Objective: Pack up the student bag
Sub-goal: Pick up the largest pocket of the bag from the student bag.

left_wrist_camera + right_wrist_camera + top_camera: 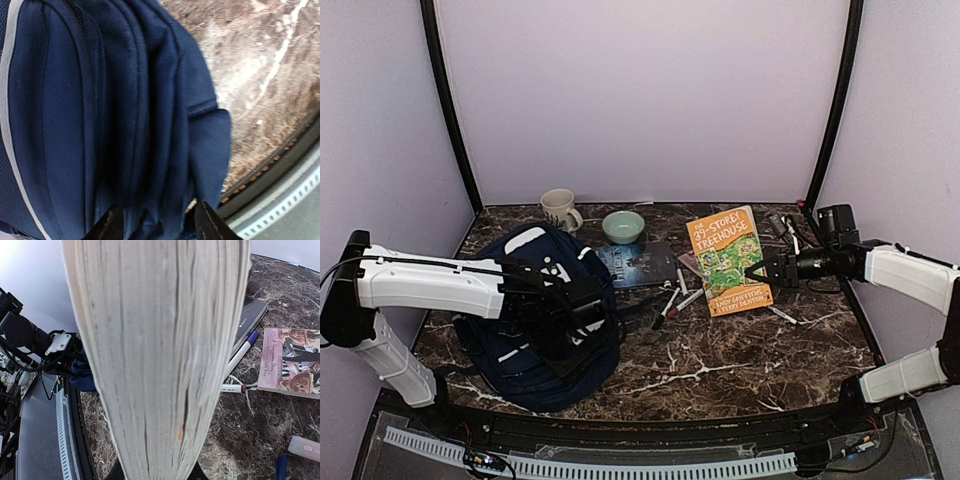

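Note:
The student bag (520, 335), a navy backpack with white patches, lies at the left of the marble table. My left gripper (572, 322) hovers over its right side. In the left wrist view the gripper (159, 226) is open, its dark fingertips (108, 226) straddling folds of the bag's blue fabric (125, 115). My right gripper (763, 270) is shut on the right edge of an orange paperback book (726, 260), holding it tilted above the table. In the right wrist view the book's page edges (157, 340) fill the frame and rise from between the jaws of the gripper (157, 475).
A cream mug (560, 209) and a green bowl (623, 226) stand at the back. A dark book (640, 265) and several markers (675, 297) lie mid-table. Another illustrated book (292, 362), a marker (241, 354) and an eraser (305, 447) lie under the right arm.

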